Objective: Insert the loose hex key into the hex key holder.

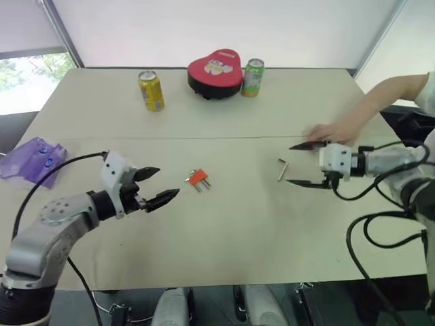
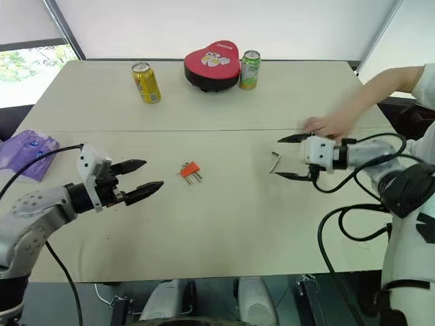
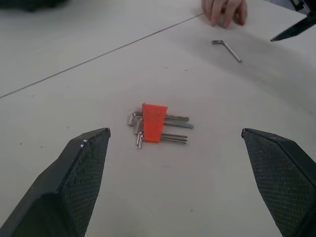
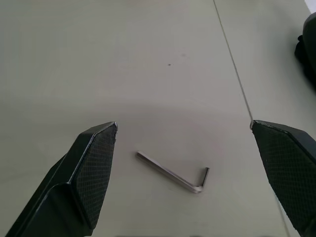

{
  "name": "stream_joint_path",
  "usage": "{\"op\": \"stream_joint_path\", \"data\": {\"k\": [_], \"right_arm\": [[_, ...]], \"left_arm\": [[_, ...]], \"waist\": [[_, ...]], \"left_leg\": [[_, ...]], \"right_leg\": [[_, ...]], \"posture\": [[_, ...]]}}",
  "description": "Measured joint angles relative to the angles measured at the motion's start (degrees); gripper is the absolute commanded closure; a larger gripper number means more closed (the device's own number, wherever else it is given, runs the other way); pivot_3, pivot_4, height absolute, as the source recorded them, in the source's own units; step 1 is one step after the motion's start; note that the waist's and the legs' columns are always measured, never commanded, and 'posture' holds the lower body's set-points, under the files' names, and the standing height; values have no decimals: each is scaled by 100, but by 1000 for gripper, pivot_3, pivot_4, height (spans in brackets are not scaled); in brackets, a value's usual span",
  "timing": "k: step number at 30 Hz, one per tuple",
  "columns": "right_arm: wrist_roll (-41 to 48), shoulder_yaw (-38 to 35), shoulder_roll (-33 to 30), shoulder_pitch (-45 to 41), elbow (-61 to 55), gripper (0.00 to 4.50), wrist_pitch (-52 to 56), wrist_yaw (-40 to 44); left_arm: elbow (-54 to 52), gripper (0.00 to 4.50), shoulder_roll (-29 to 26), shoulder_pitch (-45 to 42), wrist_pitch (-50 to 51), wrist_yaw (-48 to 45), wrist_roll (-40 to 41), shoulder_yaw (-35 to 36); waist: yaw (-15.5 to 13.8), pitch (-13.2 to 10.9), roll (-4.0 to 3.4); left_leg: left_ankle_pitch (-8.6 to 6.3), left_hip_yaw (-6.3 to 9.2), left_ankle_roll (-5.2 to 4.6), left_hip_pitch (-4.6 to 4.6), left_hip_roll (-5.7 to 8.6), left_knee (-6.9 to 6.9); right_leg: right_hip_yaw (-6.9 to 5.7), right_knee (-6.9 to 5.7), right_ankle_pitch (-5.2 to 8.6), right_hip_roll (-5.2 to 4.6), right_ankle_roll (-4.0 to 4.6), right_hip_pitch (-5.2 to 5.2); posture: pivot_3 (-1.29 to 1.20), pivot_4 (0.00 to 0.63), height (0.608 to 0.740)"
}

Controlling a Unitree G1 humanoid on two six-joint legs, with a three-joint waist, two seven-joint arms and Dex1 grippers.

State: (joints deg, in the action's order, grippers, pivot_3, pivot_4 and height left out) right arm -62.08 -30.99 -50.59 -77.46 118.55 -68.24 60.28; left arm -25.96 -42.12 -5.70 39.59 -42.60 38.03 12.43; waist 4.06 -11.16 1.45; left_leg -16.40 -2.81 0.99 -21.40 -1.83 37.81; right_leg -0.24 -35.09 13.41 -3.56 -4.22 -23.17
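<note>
The key [image 1: 282, 169] lies flat right of centre in the head view, the holder [image 1: 198, 178] mid-frame. Both grippers, right [image 1: 302, 164] and left [image 1: 154, 185], are spread and empty. The right should lower squarely over the key's long leg, clear of the person's hand [image 1: 331, 132].

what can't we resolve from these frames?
- Hex key holder: empty slot hidden, lying flat in the left wrist view.
- Loose hex key: tip size too small to tell.
- Person's hand: arm cut by the head view's edge.
- Purple bag: contents unreadable, partly cut off.
</note>
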Motion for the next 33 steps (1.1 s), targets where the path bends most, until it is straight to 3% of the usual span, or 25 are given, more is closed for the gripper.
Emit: {"op": "stream_joint_path", "data": {"k": [18, 28, 33], "right_arm": [[543, 199, 474, -534, -3, 0, 429, 480], [698, 385, 859, -619, -3, 0, 411, 321], [791, 659, 1194, -567, -3, 0, 290, -204]], "left_arm": [[140, 46, -144, -83, 169, -54, 206, 175], [258, 46, 241, -108, 140, 351, 78, 110], [88, 46, 610, 51, -33, 691, -193, -101]], "waist": [[1, -12, -14], [-7, -13, -16], [8, -12, -15]], "left_leg": [[24, -15, 41, -2, 4, -7], [27, -16, 48, -4, 2, -7], [29, -18, 51, -1, 2, -7]], "right_leg": [[1, -14, -2, 3, -3, -17], [2, -17, -3, 0, -6, -18], [3, -22, -4, 1, -6, -19]], "posture": [[0, 150, 740], [0, 150, 740], [0, 150, 740]]}}
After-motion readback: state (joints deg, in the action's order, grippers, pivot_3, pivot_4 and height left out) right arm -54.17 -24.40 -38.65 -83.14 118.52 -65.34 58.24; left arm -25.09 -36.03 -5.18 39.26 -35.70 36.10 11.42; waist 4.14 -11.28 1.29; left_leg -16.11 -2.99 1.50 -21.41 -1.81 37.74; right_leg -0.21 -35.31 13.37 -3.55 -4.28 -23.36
